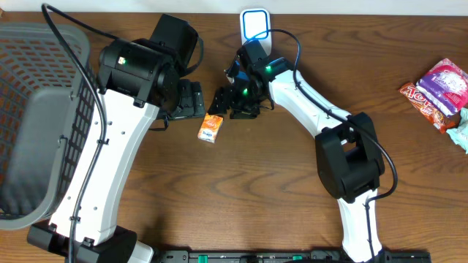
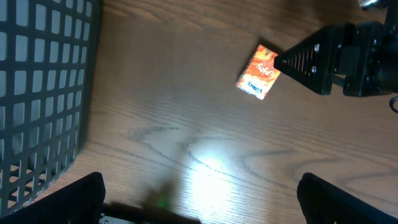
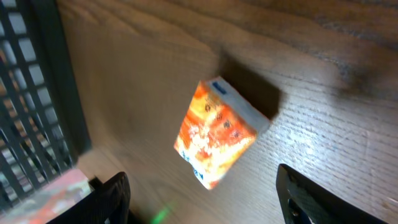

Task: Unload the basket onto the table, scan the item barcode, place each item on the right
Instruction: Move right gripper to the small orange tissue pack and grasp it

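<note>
**Small orange carton** (image 3: 214, 134): it lies on a broad face on the desk (image 1: 241, 197), just in front of both tools. Judge it light, stiff-walled card with a glossy skin that may slip. You should take it across its two long side faces and squeeze gently. **Right tool** (image 1: 235, 104): it hangs over the carton, fingers parted to either side, gripping nothing. **Left tool** (image 2: 199, 183): spread wide, empty, near the carton. **Far edge:** a white, blue-rimmed device (image 1: 254, 25), probably your scanner.
</note>
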You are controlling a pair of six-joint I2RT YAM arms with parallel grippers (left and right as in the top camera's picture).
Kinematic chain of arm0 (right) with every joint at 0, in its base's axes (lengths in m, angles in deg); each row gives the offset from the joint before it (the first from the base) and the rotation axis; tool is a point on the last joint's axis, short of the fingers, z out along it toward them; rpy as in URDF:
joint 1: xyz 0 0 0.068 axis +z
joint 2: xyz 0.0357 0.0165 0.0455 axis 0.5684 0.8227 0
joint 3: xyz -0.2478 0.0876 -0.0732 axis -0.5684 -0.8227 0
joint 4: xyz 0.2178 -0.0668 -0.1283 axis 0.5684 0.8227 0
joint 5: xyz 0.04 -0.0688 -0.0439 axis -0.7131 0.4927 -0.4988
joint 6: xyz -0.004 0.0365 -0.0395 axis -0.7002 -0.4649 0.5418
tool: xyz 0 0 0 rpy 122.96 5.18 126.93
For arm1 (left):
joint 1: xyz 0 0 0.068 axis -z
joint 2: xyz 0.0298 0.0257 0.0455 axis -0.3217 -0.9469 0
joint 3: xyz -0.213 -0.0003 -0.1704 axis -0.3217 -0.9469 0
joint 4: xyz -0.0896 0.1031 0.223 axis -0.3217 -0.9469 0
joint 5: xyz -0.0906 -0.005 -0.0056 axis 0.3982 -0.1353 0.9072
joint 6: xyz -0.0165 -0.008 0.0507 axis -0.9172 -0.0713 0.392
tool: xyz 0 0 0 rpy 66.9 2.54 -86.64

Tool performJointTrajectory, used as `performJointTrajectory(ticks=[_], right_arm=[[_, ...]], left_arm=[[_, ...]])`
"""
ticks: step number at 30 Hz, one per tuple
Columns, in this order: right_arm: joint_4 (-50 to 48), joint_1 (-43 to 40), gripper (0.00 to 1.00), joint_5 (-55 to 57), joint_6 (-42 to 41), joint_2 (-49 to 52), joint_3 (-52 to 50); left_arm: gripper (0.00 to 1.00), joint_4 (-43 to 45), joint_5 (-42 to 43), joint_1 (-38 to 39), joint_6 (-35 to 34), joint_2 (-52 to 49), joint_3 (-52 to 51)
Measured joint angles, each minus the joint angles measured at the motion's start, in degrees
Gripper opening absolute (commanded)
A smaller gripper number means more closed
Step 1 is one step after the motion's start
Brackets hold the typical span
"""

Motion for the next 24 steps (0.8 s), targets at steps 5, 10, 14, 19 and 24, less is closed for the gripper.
performJointTrajectory(ticks=[5,10,14,19,24], right_arm=[[-0.92,1.22,0.69,0.15,-4.83,2.58,0.00],[-1.09,3.67,0.67,-0.74,-7.23,6.03,0.00],[-1.14,4.85,0.47,-0.13,-8.61,6.12,0.02],[0.04,5.03,0.35,2.36,-9.07,6.27,0.00],[1.27,5.03,0.29,3.23,-8.79,6.27,0.00]], left_arm=[[0.98,0.00,0.00,0.00,0.00,0.00,0.00],[0.98,0.00,0.00,0.00,0.00,0.00,0.00],[0.98,0.02,0.00,0.00,0.00,0.00,0.00],[0.98,0.00,0.00,0.00,0.00,0.00,0.00],[0.98,0.02,0.00,0.00,0.00,0.00,0.00]])
